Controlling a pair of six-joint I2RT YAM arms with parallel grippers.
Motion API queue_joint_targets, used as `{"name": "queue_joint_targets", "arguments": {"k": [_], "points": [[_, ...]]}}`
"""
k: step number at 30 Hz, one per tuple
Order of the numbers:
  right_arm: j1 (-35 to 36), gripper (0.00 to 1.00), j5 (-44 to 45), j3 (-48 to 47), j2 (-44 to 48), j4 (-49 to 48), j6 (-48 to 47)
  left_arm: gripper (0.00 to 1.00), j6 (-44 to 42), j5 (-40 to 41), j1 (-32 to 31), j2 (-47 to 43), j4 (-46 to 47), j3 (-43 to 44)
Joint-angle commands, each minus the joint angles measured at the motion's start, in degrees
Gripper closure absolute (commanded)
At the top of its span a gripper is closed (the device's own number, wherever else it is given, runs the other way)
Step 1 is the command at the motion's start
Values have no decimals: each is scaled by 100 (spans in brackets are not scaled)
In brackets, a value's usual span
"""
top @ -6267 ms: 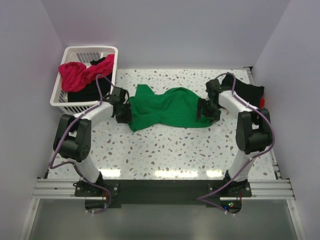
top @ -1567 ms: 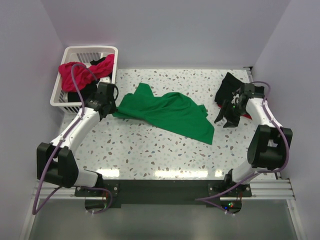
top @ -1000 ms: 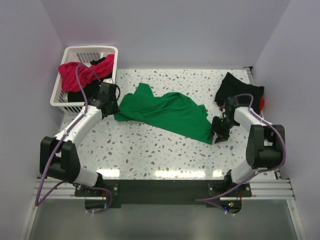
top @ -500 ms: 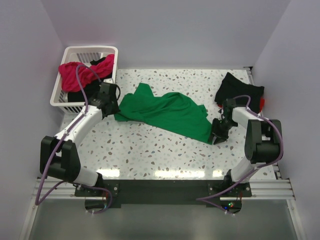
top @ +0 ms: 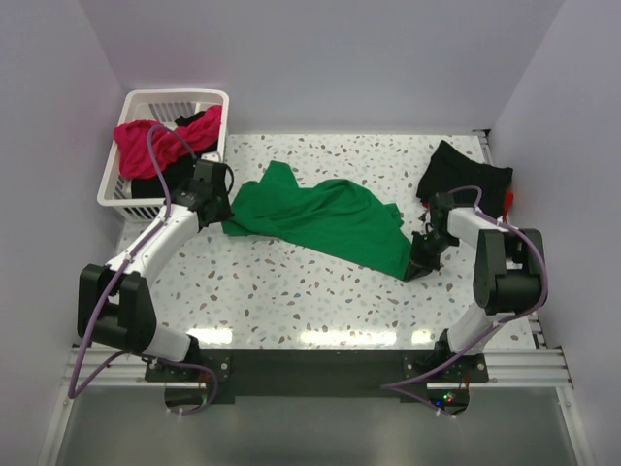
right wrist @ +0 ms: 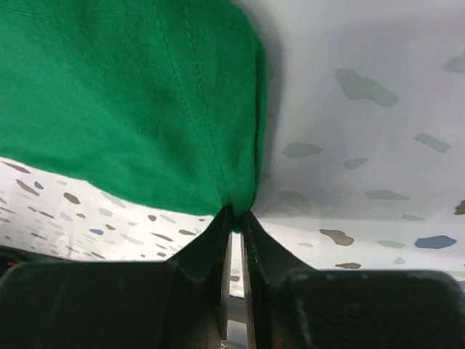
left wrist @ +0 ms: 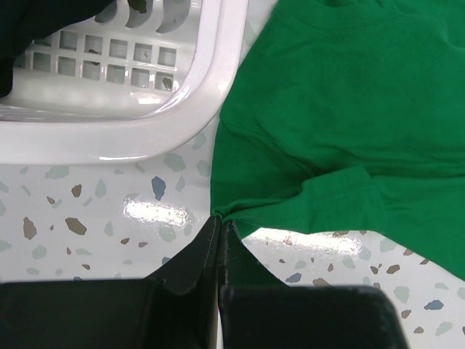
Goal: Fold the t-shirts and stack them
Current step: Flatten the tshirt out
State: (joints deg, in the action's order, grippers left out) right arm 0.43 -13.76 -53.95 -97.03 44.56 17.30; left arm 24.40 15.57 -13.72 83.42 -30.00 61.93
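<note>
A bright green t-shirt [top: 320, 221] lies spread across the middle of the speckled table. My left gripper [top: 215, 216] is shut on the shirt's left edge [left wrist: 222, 213], next to the basket. My right gripper [top: 417, 264] is shut on the shirt's lower right corner [right wrist: 236, 207], whose hem runs between the fingertips. A black t-shirt [top: 464, 173] lies at the back right with a bit of red showing under it. Pink [top: 146, 144] and black shirts fill the basket.
A white slatted basket [top: 215, 107] stands at the back left, its rim [left wrist: 167, 138] close beside my left gripper. White walls enclose the table on three sides. The table's front strip shows bare speckled surface [top: 310, 301].
My right gripper slid in to the green shirt's lower right corner and closed on it. The left gripper has closed on the shirt and has moved up and sideways.
</note>
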Motion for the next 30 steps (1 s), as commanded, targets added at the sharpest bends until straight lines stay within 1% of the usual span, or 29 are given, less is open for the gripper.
{"name": "queue_joint_targets", "arguments": {"k": [1, 2, 4, 8, 11, 14, 15, 17, 18, 19, 22, 23, 24, 27, 30], "points": [[116, 89, -443, 210, -246, -369, -78, 100, -50, -63, 36, -71, 240, 196], [116, 94, -478, 210, -237, -369, -95, 100, -50, -72, 36, -71, 249, 205], [116, 100, -584, 184, -228, -334, -121, 100, -50, -90, 36, -80, 258, 196], [107, 100, -654, -71, -97, -132, -113, 100, -50, -151, 36, -159, 319, 179], [63, 100, -716, -536, 114, 132, -43, 100, -50, -212, 36, -282, 459, 188], [10, 100, -707, -1256, 281, 448, 54, 100, -41, -292, 36, -361, 653, 319], [-16, 100, -707, -1676, 299, 614, 63, 100, -50, -361, 36, -370, 749, 485], [-25, 100, -664, -2126, 317, 791, 98, 100, -102, -432, 36, -353, 846, 705], [-25, 100, -637, -2580, 317, 939, 107, 100, -120, -485, 36, -335, 934, 950], [-199, 100, -628, -2803, 317, 1011, 142, 100, -155, -502, 36, -317, 987, 1092], [-288, 100, -575, -3708, 325, 1204, 256, 100, -216, -529, 36, -291, 1136, 1680], [-280, 100, -462, -3919, 352, 1213, 291, 100, -225, -529, 36, -291, 1189, 1978], [-289, 100, -400, -4313, 404, 1213, 326, 100, -234, -546, 36, -300, 1224, 2129], [-289, 100, -120, -4973, 588, 1082, 449, 100, -217, -547, 36, -361, 1321, 2707], [-298, 100, 101, -5413, 799, 846, 494, 100, -191, -547, 36, -519, 1540, 3139]]}}
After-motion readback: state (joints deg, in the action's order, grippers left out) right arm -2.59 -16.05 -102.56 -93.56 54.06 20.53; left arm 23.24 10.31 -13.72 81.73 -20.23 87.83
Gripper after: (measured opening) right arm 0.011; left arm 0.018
